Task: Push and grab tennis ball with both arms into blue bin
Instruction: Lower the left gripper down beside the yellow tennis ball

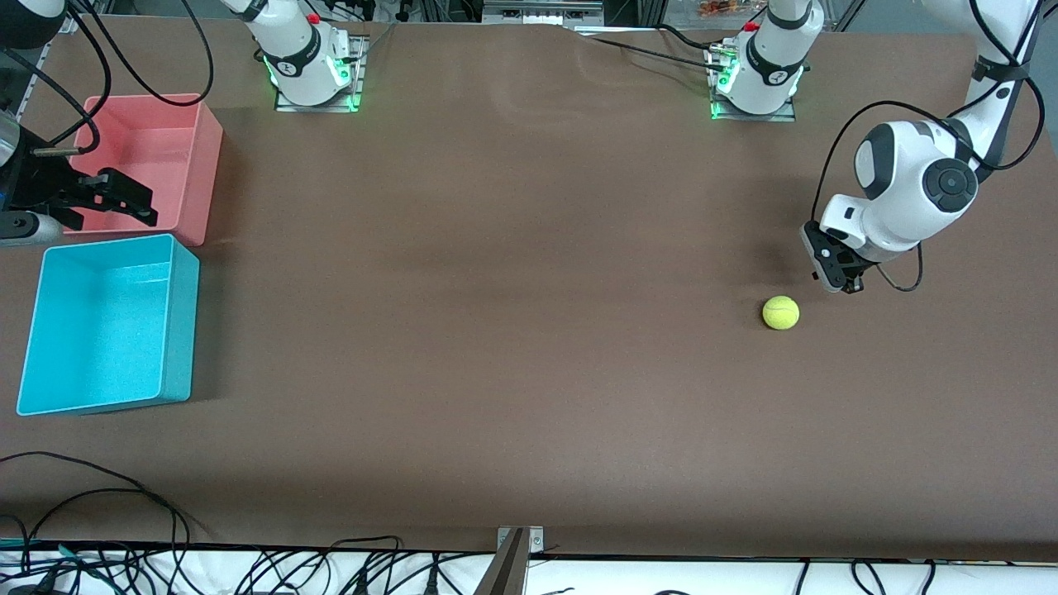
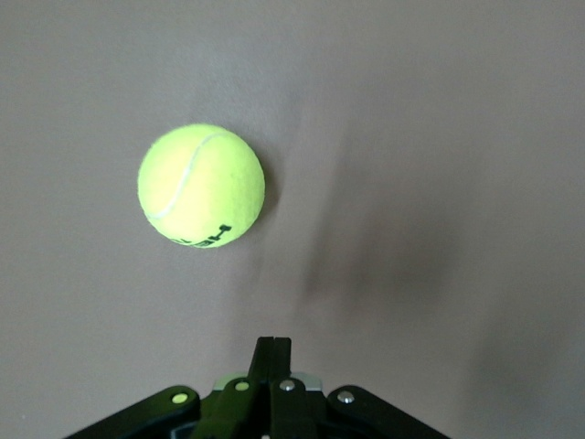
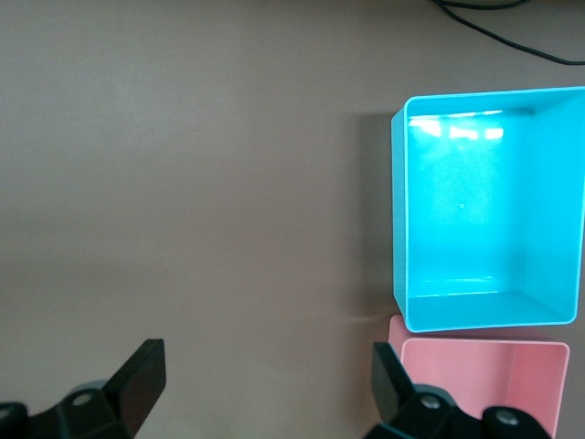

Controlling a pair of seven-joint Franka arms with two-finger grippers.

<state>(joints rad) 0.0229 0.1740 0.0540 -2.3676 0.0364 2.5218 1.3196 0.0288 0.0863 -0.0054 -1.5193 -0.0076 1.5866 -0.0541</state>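
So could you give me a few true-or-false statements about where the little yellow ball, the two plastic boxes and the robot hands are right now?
1. The fuzzy yellow-green tennis ball already lies in the cyan-blue plastic bin. False: it sits on the brown table, toward the left arm's end.
2. The left gripper has its fingers shut, close beside the ball. True.
3. The right gripper is clamped on the ball. False: it is open and holds nothing, above the pink-red plastic bin.
4. The blue bin is nearer the front camera than the pink-red bin. True.
5. Both bins hold nothing. True, as far as their insides show.
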